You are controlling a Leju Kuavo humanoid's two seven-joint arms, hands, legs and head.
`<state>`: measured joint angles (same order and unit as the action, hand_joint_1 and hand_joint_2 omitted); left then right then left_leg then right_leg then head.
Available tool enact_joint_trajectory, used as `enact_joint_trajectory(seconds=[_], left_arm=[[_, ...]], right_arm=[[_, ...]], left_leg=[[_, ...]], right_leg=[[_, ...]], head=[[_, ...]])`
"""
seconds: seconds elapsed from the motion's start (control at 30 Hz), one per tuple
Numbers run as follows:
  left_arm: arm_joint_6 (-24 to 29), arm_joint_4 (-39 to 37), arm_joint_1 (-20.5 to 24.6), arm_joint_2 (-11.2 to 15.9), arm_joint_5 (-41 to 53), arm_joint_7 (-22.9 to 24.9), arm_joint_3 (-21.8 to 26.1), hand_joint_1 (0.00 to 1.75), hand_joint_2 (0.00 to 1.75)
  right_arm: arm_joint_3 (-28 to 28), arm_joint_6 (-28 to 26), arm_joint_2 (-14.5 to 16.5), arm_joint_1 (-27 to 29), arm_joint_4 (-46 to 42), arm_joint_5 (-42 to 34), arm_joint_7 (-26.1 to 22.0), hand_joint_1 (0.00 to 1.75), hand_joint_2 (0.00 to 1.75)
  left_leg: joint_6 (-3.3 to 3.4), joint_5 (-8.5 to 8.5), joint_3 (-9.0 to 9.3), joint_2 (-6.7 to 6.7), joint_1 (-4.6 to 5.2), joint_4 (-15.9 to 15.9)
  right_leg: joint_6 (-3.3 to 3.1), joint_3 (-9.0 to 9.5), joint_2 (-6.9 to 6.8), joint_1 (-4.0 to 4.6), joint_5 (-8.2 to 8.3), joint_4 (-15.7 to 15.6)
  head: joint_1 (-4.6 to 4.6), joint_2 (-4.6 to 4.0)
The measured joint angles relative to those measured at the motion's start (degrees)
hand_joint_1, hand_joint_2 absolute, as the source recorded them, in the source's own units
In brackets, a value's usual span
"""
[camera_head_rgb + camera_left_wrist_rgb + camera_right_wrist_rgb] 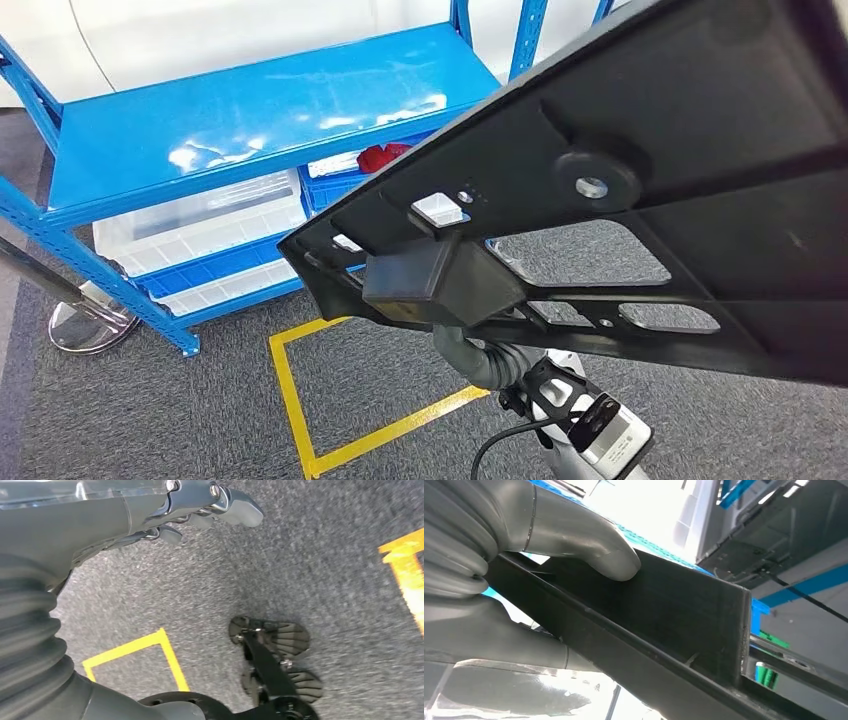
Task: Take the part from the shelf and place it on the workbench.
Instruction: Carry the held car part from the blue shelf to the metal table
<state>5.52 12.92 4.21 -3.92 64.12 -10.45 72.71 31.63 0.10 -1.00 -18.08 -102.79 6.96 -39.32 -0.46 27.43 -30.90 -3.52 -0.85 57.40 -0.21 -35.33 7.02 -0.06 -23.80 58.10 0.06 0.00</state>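
The right hand [539, 565] grips the black part [640, 190], thumb pressed on its raised block, holding it up in the air in front of the blue shelf [250, 120]. The left hand [165, 515] hangs over the grey carpet [320, 580], holding nothing, fingers loosely apart.

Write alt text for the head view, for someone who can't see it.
A large flat black plastic part with cut-out holes fills the right side, raised over grey carpet marked with yellow tape. Behind it stands a blue metal shelf holding white and blue plastic bins.
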Motion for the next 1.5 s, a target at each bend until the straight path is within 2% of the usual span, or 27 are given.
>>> enact_joint_trajectory(seconds=[0.07, 0.13, 0.17, 0.23, 0.27, 0.3, 0.37, 0.43, 0.5, 0.57, 0.67, 0.7, 0.73, 0.77, 0.8, 0.87, 0.93, 1.0, 1.03, 1.1, 1.17, 1.23, 1.27, 1.33, 1.4, 1.47, 1.5], left_arm=[[-0.84, -0.13, 0.08, -0.37, 0.51, 0.10, -0.48, 0.00, 1.75], [-1.56, -0.21, -0.04, -0.61, 0.83, 0.14, -0.98, 0.00, 1.75], [-1.92, -0.24, -0.20, -0.69, 0.92, 0.14, -1.16, 0.00, 1.75], [-2.61, -0.27, -0.40, -0.93, 1.20, 0.06, -1.40, 0.00, 1.75], [-2.93, -0.28, -0.40, -1.09, 1.34, -0.04, -1.49, 0.00, 1.75], [-3.26, -0.29, -0.35, -1.28, 1.39, -0.19, -1.56, 0.00, 1.75], [-3.75, -0.30, -0.24, -1.57, 1.27, -0.48, -1.63, 0.00, 1.75], [-3.92, -0.31, -0.22, -1.73, 0.76, -0.76, -1.63, 0.00, 1.75], [-3.84, -0.31, -0.19, -1.86, 0.19, -0.94, -1.60, 0.00, 1.75], [-3.73, -0.31, -0.15, -1.96, 0.02, -0.99, -1.55, 0.00, 1.75], [-3.73, -0.31, -0.47, -1.99, -0.04, -0.77, -1.42, 0.00, 1.75], [-3.78, -0.31, -0.66, -2.01, -0.14, -0.64, -1.36, 0.00, 1.75], [-3.84, -0.31, -0.81, -2.03, -0.25, -0.51, -1.31, 0.00, 1.75], [-3.91, -0.31, -0.88, -2.06, -0.38, -0.44, -1.27, 0.00, 1.75], [-3.96, -0.31, -0.89, -2.08, -0.50, -0.40, -1.23, 0.00, 1.75], [-3.97, -0.31, -0.86, -2.10, -0.79, -0.36, -1.14, 0.00, 1.75], [-3.61, -0.31, -0.79, -2.18, -1.24, -0.38, -0.98, 0.00, 1.75], [-2.92, -0.31, -0.64, -2.30, -1.67, -0.55, -0.83, 0.00, 1.75], [-2.63, -0.31, -0.52, -2.36, -1.85, -0.75, -0.76, 0.00, 1.75], [-2.38, -0.31, -0.37, -2.45, -2.11, -1.12, -0.56, 0.00, 1.75], [-2.39, -0.31, -0.48, -2.44, -2.26, -1.28, -0.28, 0.00, 1.75], [-2.32, -0.31, -0.64, -2.30, -2.29, -1.39, -0.01, 0.00, 1.75], [-2.25, -0.31, -0.65, -2.20, -2.32, -1.51, 0.10, 0.00, 1.75], [-2.16, -0.31, -0.56, -2.02, -2.33, -1.88, 0.25, 0.00, 1.75], [-2.17, -0.31, -0.46, -1.82, -2.28, -2.25, 0.27, 0.00, 1.75], [-2.24, -0.31, -0.34, -1.51, -2.12, -2.50, 0.27, 0.00, 1.75], [-2.29, -0.31, -0.24, -1.33, -2.03, -2.61, 0.27, 0.00, 1.75]], right_arm=[[0.07, 0.61, -0.72, 0.24, -0.33, 0.03, -0.01, 1.75, 1.75], [0.13, 1.41, -1.28, 0.56, -0.55, 0.11, 0.01, 1.75, 1.75], [0.16, 1.78, -1.50, 0.80, -0.58, 0.20, 0.03, 1.75, 1.75], [0.17, 2.63, -2.06, 1.49, -0.73, 0.50, 0.13, 1.75, 1.75], [0.17, 2.97, -2.34, 1.80, -0.88, 0.66, 0.20, 1.75, 1.75], [0.16, 3.29, -2.60, 2.04, -1.11, 0.77, 0.27, 1.75, 1.75], [0.14, 3.78, -2.94, 2.25, -1.61, 0.78, 0.43, 1.75, 1.75], [0.00, 4.38, -3.21, 2.39, -1.92, 0.25, 0.52, 1.75, 1.75], [-0.36, 4.99, -3.51, 2.62, -2.06, -0.67, 0.53, 1.75, 1.75], [-0.87, 5.45, -3.79, 2.78, -2.14, -1.42, 0.51, 1.75, 1.75], [-1.58, 5.95, -4.03, 3.18, -2.19, -2.01, 0.60, 1.75, 1.75], [-1.81, 6.03, -4.10, 3.52, -2.19, -2.15, 0.68, 1.75, 1.75], [-2.09, 6.08, -4.17, 3.93, -2.19, -2.31, 0.78, 1.75, 1.75], [-2.42, 6.12, -4.22, 4.32, -2.20, -2.48, 0.90, 1.75, 1.75], [-2.77, 6.26, -4.27, 4.65, -2.20, -2.66, 0.98, 1.75, 1.75], [-3.22, 6.86, -4.31, 4.98, -2.20, -2.99, 1.04, 1.75, 1.75], [-3.42, 7.82, -4.30, 5.05, -2.19, -3.32, 0.96, 1.75, 1.75], [-3.70, 8.68, -4.28, 5.02, -2.15, -3.68, 0.83, 1.75, 1.75], [-3.97, 8.96, -4.27, 4.99, -2.12, -3.85, 0.76, 1.75, 1.75], [-4.61, 9.11, -4.22, 4.79, -2.07, -4.15, 0.69, 1.75, 1.75], [-5.22, 9.01, -4.08, 4.83, -2.02, -4.48, 0.67, 1.75, 1.75], [-5.71, 8.79, -3.92, 5.40, -1.99, -4.75, 0.55, 1.75, 1.75], [-5.88, 8.62, -3.83, 5.78, -1.99, -4.85, 0.42, 1.75, 1.75], [-6.19, 8.43, -3.60, 6.39, -2.00, -5.03, 0.16, 1.75, 1.75], [-6.73, 8.78, -3.44, 6.59, -2.01, -5.16, 0.03, 1.75, 1.75], [-7.22, 9.19, -3.12, 6.65, -2.01, -5.11, 0.02, 1.75, 1.75], [-7.35, 9.30, -2.90, 6.70, -2.02, -5.05, 0.02, 1.75, 1.75]], left_leg=[[0.71, -0.49, 0.07, 1.43, -0.23, -0.49], [1.11, -0.71, 0.03, 2.96, -0.22, -0.73], [1.16, -0.71, -0.02, 3.75, -0.15, -0.71], [1.15, -0.67, -0.08, 5.34, -0.08, -0.67], [1.10, -0.63, -0.08, 6.08, -0.08, -0.64], [1.00, -0.56, -0.05, 6.72, -0.08, -0.61], [0.61, -0.32, 0.08, 7.78, 0.11, -0.46], [0.00, -0.10, 0.21, 8.77, 0.38, -0.35], [-0.67, 0.03, 0.38, 9.77, 0.44, -0.40], [-1.22, 1.44, -0.09, 8.40, 0.23, 1.15], [-1.58, 7.07, -4.42, 4.59, 0.02, 11.33], [-1.63, 8.33, -6.00, 4.20, 0.01, 14.83], [-1.65, 8.55, -6.85, 4.04, 0.02, 16.69], [-1.60, 7.61, -6.68, 3.97, 0.01, 16.29], [-1.49, 5.69, -5.46, 3.72, -0.02, 13.60], [-1.12, 1.79, -1.86, 1.58, -0.20, 5.54], [-0.72, 0.64, -0.02, -0.32, -0.26, 1.08], [-0.23, 0.80, 0.09, 0.10, -0.14, 0.57], [0.15, 0.60, 0.16, 0.68, -0.18, 0.33], [0.88, 0.14, 0.33, 1.95, -0.32, -0.17], [1.27, 0.02, 0.32, 3.38, -0.15, -0.28], [1.34, 0.11, 0.30, 4.86, 0.02, -0.26], [1.29, 0.19, 0.33, 5.56, 0.06, -0.25], [1.03, 0.42, 0.55, 6.84, 0.11, -0.24], [0.59, 0.74, 0.86, 7.86, 0.33, -0.22], [0.01, 1.00, 1.08, 8.80, 0.59, -0.26], [-0.30, 1.08, 1.21, 9.33, 0.66, -0.32]], right_leg=[[0.61, -1.12, -1.51, 0.12, -1.38, 2.08], [1.12, -3.95, -4.68, 0.10, -4.94, 8.30], [1.37, -5.67, -5.63, -0.09, -6.65, 12.07], [1.73, -7.22, -6.48, -0.49, -7.51, 15.83], [1.80, -6.38, -6.83, -0.64, -6.48, 14.50], [1.77, -4.46, -7.41, -0.71, -4.76, 11.11], [1.31, -0.14, -10.01, -0.47, -2.14, 3.15], [0.59, 1.43, -11.36, 0.01, -1.58, -0.18], [-0.08, 1.21, -10.17, 0.15, -1.39, -0.28], [-0.78, 1.24, -8.98, -0.10, -1.00, -0.67], [-1.44, 1.15, -7.08, -0.22, -0.69, -0.91], [-1.49, 1.12, -6.32, -0.15, -0.66, -0.89], [-1.50, 1.12, -5.54, -0.10, -0.64, -0.85], [-1.48, 1.13, -4.75, -0.07, -0.62, -0.78], [-1.43, 1.15, -3.96, -0.08, -0.61, -0.66], [-1.15, 1.00, -2.51, -0.05, -0.66, -0.20], [-0.52, 0.45, -1.26, -0.08, -0.57, 0.20], [0.28, -0.04, -0.16, -0.23, -0.23, 0.14], [0.60, -0.23, -0.46, -0.26, -0.28, 0.31], [1.07, -1.55, -2.94, -0.17, -1.96, 2.99], [1.48, -4.83, -5.69, -0.36, -5.55, 9.94], [1.81, -7.67, -6.41, -0.67, -7.59, 15.93], [1.86, -7.72, -6.59, -0.76, -7.11, 16.11], [1.70, -4.62, -7.58, -0.76, -3.90, 10.34], [1.05, -0.70, -10.13, -0.30, -1.55, 2.88], [0.28, 0.45, -11.16, 0.23, -1.27, 0.25], [-0.03, 0.32, -10.51, 0.33, -1.13, 0.21]], head=[[0.27, -0.01], [0.62, -0.01], [0.71, -0.01], [0.73, -0.01], [0.73, -0.01], [0.74, -0.01], [0.70, -0.01], [0.66, -0.01], [0.65, -0.01], [0.58, -0.01], [0.33, -0.01], [0.28, -0.01], [0.28, -0.01], [0.28, -0.01], [0.28, -0.01], [0.28, -0.01], [0.26, -0.01], [0.27, 0.00], [0.27, 0.00], [0.53, -0.01], [0.78, -0.01], [0.79, -0.01], [0.80, -0.01], [0.80, 0.00], [0.77, 0.00], [0.74, -0.01], [0.73, -0.02]])
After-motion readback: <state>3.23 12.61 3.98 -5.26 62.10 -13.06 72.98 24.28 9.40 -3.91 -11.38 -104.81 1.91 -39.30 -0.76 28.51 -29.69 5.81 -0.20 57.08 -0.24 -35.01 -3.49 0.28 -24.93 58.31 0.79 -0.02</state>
